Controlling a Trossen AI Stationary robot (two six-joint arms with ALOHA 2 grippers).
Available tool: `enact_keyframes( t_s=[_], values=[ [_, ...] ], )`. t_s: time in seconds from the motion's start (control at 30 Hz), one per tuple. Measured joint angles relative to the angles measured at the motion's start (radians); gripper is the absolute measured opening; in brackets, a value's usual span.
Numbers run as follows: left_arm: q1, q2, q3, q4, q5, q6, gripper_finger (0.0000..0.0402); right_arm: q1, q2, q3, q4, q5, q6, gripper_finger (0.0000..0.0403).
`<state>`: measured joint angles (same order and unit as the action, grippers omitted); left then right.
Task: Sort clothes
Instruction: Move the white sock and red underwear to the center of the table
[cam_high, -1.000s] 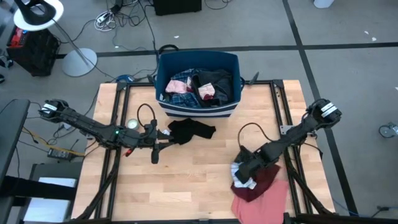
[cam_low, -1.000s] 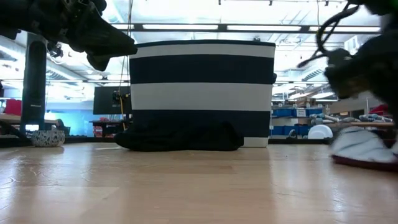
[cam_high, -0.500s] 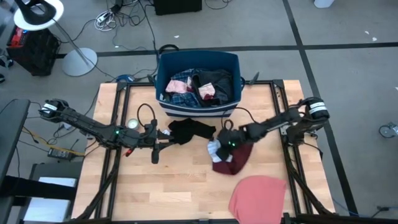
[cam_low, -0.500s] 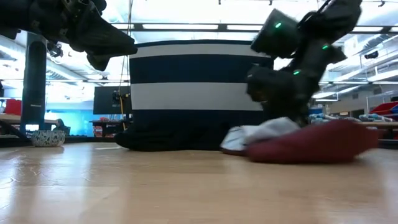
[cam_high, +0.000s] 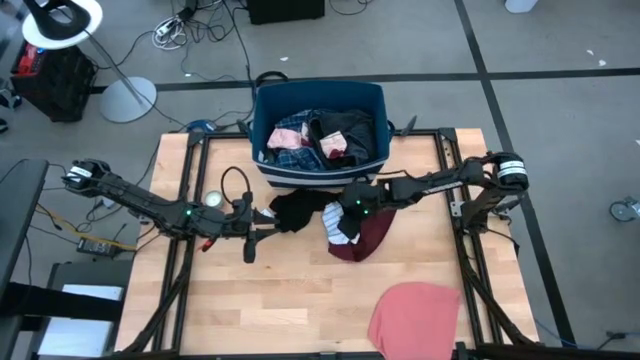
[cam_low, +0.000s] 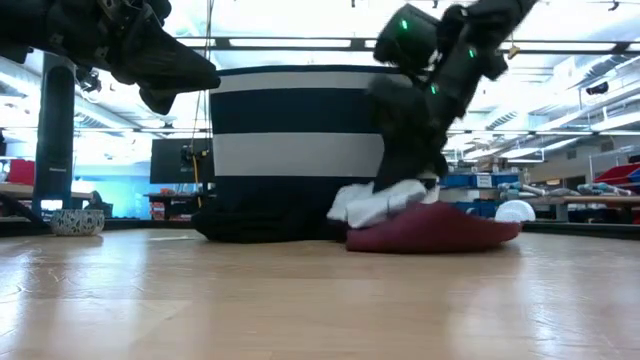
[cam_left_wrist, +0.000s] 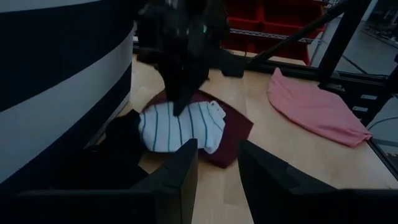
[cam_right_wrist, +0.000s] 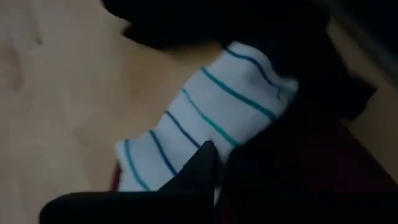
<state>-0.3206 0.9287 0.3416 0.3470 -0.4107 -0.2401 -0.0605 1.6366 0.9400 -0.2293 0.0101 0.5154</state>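
Right now the striped sock (cam_left_wrist: 180, 126) lies on the maroon garment (cam_high: 365, 238), both on the counter (cam_high: 300, 300) just in front of the bin (cam_high: 318, 180), beside the black garment (cam_high: 295, 208). The right gripper (cam_high: 345, 210) has its fingers pinched on the sock. To do this well, I judge it should lift the sock clear of the maroon cloth without dragging it. The left gripper (cam_high: 262, 228) waits near the black garment, fingers parted and empty.

You get even, bright light from above in the high view, with soft shadows on the table (cam_high: 300, 290); in the low view ceiling strip lights (cam_low: 290, 43) glare and backlight the dark arms. Your right wrist view is dim and motion-blurred across the striped sock (cam_right_wrist: 205, 112); the left wrist view is clearer, its near fingers (cam_left_wrist: 180, 180) out of focus.
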Motion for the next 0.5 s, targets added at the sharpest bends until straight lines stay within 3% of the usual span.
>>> enact_keyframes(
  t_s=[0.27,0.5],
  values=[
    [0.000,0.000,0.000,-0.001,0.000,0.000,0.0120,0.011,-0.063,0.167,-0.211,0.052,-0.106,0.0027],
    [0.000,0.000,0.000,-0.001,0.000,0.000,0.0120,0.035,-0.116,0.263,-0.294,0.072,-0.124,0.0010]
  ],
)
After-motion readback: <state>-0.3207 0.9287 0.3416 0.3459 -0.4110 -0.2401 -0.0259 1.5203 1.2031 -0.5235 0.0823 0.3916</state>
